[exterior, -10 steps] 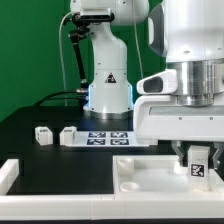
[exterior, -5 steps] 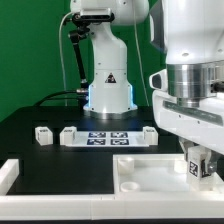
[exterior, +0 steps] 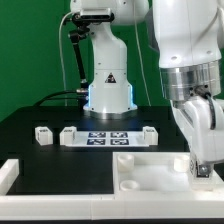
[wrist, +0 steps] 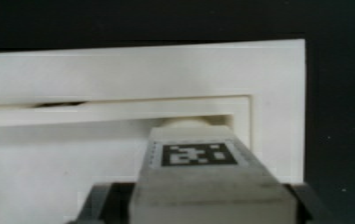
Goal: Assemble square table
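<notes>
The square table's white slab (exterior: 150, 172) lies at the front, and it fills the wrist view (wrist: 85, 90). My gripper (exterior: 204, 160) stands over the slab's corner at the exterior view's right. In the wrist view my gripper (wrist: 204, 197) is shut on a short white leg (wrist: 200, 160) with a black-white tag. The leg's far end sits at a round corner socket (wrist: 188, 124). The dark fingers (wrist: 113, 203) press the leg's two sides. In the exterior view the arm hides most of the leg. Two loose legs (exterior: 43, 135) (exterior: 70, 134) stand on the black table.
The marker board (exterior: 105, 138) lies behind the slab, with another small white piece (exterior: 147, 132) at its end. A long white L-shaped rail (exterior: 12, 176) runs along the front at the exterior view's left. The robot base (exterior: 108, 85) stands at the back.
The wrist has turned about its upright axis with the leg held, staying over the same corner. The leg's tag, seen earlier in the exterior view, has turned and still shows at a slant.
</notes>
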`<state>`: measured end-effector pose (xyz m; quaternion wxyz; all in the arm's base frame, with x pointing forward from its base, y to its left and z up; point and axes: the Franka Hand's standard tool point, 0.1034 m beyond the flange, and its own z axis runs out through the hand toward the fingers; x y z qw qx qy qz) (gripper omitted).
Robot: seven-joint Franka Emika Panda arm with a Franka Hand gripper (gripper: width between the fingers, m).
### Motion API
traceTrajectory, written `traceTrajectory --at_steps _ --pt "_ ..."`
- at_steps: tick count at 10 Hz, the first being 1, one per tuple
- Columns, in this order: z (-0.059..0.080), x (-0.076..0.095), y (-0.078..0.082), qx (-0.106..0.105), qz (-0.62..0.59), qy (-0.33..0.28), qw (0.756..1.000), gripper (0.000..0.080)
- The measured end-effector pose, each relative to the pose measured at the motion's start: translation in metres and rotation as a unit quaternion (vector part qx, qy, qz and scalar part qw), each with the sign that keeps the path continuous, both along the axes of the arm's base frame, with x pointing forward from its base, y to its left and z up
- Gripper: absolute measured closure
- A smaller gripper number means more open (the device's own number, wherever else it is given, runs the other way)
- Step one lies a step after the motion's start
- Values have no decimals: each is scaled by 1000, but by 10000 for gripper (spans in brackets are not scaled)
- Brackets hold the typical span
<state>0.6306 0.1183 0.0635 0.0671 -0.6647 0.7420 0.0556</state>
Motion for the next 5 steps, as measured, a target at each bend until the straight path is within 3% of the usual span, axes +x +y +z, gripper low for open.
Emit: traceTrajectory --at_steps 3,5 --pt "0 1 -2 15 -133 8 991 512" --pt "2 3 -2 13 -184 9 983 511"
